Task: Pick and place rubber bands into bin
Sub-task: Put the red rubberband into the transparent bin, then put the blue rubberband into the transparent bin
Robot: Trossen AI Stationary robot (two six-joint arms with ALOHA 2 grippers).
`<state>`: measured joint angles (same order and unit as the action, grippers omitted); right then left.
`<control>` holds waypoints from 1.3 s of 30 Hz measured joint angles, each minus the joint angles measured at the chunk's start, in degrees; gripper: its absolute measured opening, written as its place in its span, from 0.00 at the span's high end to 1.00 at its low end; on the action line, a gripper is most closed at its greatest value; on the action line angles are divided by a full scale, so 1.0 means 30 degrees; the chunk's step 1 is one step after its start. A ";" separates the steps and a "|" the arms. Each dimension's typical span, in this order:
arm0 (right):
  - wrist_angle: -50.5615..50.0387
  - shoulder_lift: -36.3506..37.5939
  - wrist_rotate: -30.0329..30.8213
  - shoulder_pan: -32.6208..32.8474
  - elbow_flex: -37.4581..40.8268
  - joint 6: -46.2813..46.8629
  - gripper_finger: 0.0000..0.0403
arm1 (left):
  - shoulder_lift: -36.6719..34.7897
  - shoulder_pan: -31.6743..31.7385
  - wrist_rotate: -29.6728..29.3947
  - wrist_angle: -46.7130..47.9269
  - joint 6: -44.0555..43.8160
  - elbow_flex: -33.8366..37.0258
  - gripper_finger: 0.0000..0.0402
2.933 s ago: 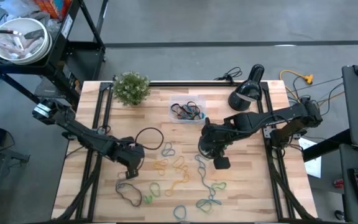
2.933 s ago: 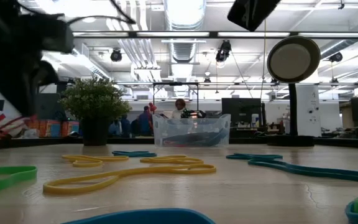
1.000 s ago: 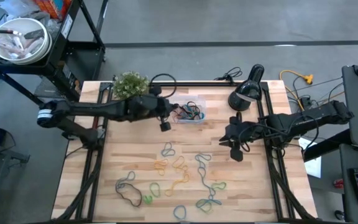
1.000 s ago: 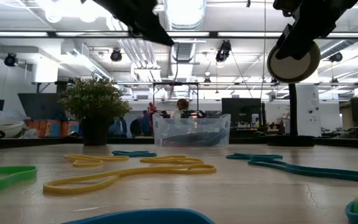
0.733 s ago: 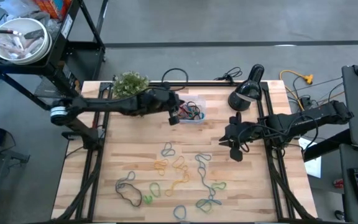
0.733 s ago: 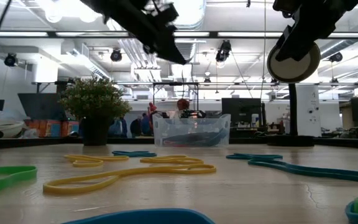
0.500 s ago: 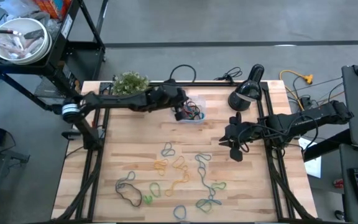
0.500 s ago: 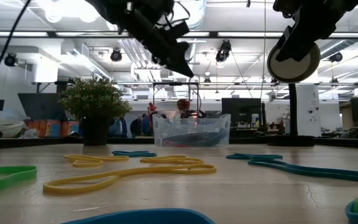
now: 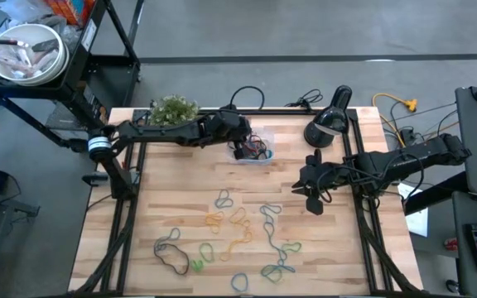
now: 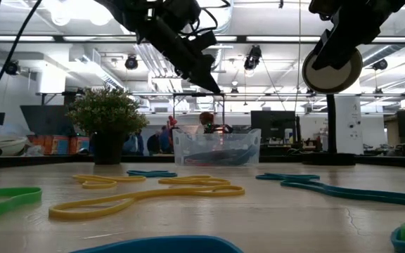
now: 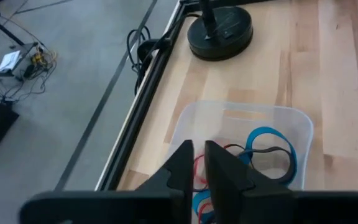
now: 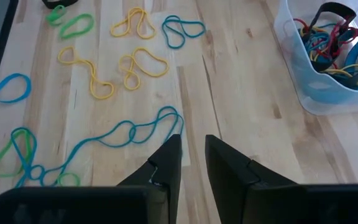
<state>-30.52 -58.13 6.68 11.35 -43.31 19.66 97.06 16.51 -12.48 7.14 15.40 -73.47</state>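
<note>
Your left tool [image 9: 240, 150] has swung up from the lower-left bands to hang over the bin [image 9: 262, 157] at upper centre, fingers nearly closed, with its black cable looped above it. Loose rubber bands [image 9: 237, 228] lie lower centre on the surface [image 9: 180, 182]. Your right tool [image 9: 315, 204] hovers centre-right, slightly parted and empty.

The bin [image 9: 253, 147] stands at the table's [image 9: 346, 257] far edge, between a potted plant [image 9: 172, 111] on the left and a desk lamp [image 9: 326, 124] on the right. The left gripper [image 9: 243, 151] hangs over its open top. A bare strip of wood separates the bin from the rubber bands [image 9: 237, 236] scattered nearer. The right gripper [image 9: 315, 202] hovers above clear board just right of them.
</note>
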 joint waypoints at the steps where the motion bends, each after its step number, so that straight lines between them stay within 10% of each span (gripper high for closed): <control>1: 0.0000 0.0000 0.0000 0.0000 0.0000 0.0000 0.83 | 0.0000 -0.0007 0.0065 0.0033 -0.0002 0.0000 0.91; 19: 0.1504 -0.2606 -0.1888 0.0000 0.0546 -0.1895 0.83 | -0.4212 -0.2687 0.2110 0.8015 -0.2290 -0.0003 0.75; 39: 0.5499 -1.0292 -0.4345 -0.1388 -0.1340 -0.4972 0.83 | -1.0632 -0.8113 0.0962 0.8412 -0.8429 0.3530 0.75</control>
<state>-14.03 -89.01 -6.36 7.19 -47.33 4.74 65.16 -7.83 -9.59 32.38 -9.89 -62.88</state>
